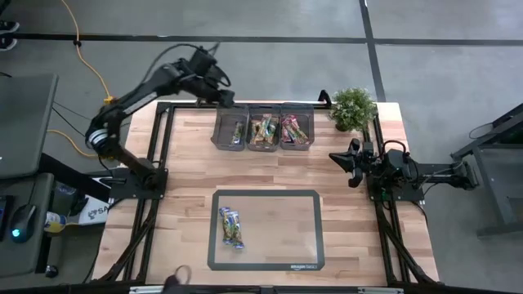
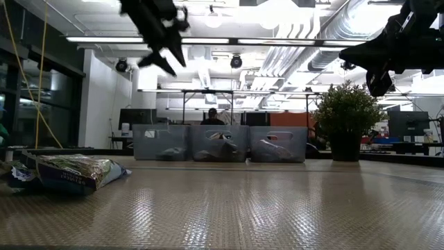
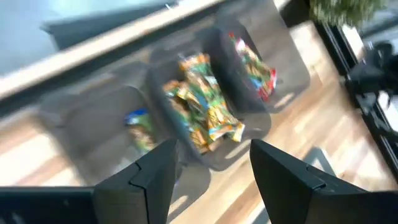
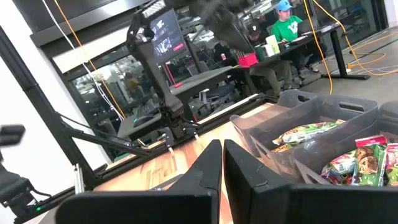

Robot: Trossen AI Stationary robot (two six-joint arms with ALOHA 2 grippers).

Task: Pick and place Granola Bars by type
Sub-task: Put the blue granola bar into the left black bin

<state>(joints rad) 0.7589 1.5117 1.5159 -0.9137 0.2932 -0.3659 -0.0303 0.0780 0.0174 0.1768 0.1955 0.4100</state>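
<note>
From above, shiny wrapped granola bars point(image 1: 264, 131) fill three grey bins point(image 1: 263, 145); two more point(image 1: 231, 227) lie on the bench mat point(image 1: 266, 263). The left wrist view shows the left tool point(image 3: 210, 163) spread, empty above the bins. Right tool point(image 4: 222, 163) pressed together, off to the side
</note>
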